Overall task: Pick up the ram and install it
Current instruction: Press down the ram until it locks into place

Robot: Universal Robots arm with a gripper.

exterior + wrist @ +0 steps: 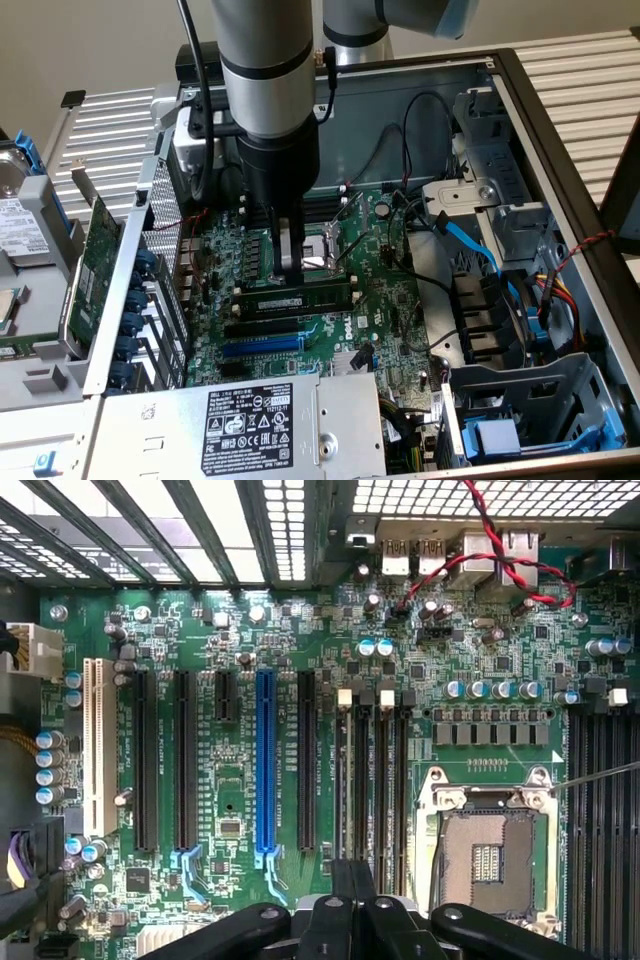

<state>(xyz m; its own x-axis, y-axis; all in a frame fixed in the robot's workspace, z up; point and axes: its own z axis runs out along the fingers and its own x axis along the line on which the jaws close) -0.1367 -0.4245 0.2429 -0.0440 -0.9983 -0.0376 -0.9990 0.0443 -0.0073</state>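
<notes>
Gripper (290, 262) shut above one ram (292, 300)

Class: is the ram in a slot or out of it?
In: the ram stands on edge in the circuit board, right beneath the tool. Whether it is fully clicked down, cannot tell.

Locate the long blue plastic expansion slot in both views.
Exterior view: the long blue plastic expansion slot lies among black slots, toward the exterior view's left of the board's middle.
Wrist view: the slot is flanked by black slots.
Shared landmark: the silver-framed square processor socket.
</notes>
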